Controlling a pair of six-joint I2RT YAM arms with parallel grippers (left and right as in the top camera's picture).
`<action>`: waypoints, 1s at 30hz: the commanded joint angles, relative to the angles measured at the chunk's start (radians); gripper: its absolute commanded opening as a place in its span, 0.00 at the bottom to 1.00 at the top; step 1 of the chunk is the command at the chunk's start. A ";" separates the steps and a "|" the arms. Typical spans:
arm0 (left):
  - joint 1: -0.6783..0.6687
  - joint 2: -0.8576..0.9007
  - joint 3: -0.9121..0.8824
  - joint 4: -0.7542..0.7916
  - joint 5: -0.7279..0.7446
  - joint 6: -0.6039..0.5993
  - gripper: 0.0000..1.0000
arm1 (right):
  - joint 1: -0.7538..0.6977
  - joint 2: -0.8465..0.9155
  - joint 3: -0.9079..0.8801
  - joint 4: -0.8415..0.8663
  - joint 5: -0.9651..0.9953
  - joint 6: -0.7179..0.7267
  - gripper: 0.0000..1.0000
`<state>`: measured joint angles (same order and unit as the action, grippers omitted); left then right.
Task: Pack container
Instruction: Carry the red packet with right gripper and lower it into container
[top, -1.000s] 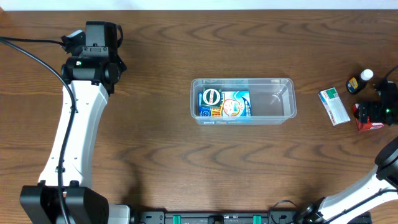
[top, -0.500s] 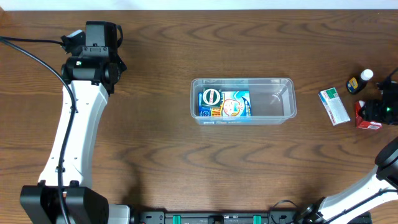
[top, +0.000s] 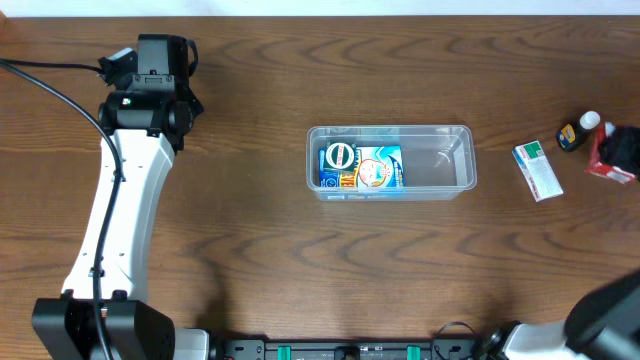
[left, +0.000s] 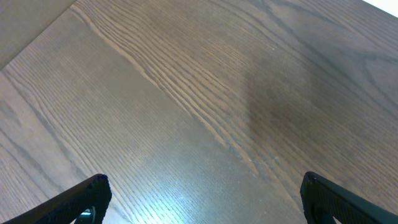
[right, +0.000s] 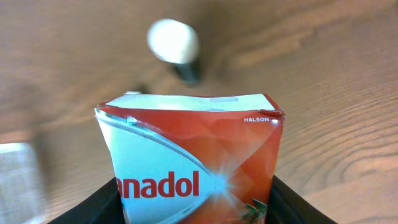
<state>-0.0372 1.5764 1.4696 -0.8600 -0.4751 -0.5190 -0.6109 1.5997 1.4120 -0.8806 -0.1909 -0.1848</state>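
Container (top: 440, 166) sits at the centre of the overhead view on the table (top: 260, 230), a dark brown top with wavy wood grain. It is a clear plastic rectangular tub with rounded corners and a raised rim. Its left half holds a blue carton (top: 361, 167) lying flat, printed with a round emblem too small to read. Its right half is bare, so the wood shows through the floor.

Right of the tub, well apart from it, a small white-and-green box (top: 537, 171) lies at a slant. Further toward the right edge stands a small dark bottle (top: 577, 132) with a white cap.

Beside the bottle, the right gripper (top: 622, 150) is clamped on a red box (right: 193, 168). This is a glossy red-and-white card carton with creased top corners, and its dark fingers (right: 289, 202) press both sides. The letters "anadol" run across its front, and the tiny print at its top right corner reads "HALEON". A second ago this box lay lower in the overhead frame, near the right edge. Now it sits higher, next to the bottle, and is tilted.

The left gripper (left: 211, 205), at the upper left of the overhead view, has not moved. Its jaws are wide apart over bare wood.
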 joint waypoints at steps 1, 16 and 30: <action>0.003 -0.005 0.007 -0.003 -0.016 0.010 0.98 | 0.115 -0.105 0.014 -0.045 -0.016 0.140 0.56; 0.003 -0.005 0.007 -0.003 -0.016 0.010 0.98 | 0.810 -0.071 0.014 -0.007 0.211 0.376 0.57; 0.003 -0.005 0.007 -0.003 -0.016 0.010 0.98 | 0.963 0.169 0.014 -0.076 0.360 0.496 0.63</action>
<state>-0.0372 1.5764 1.4696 -0.8597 -0.4751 -0.5190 0.3550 1.7672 1.4143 -0.9363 0.1287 0.2508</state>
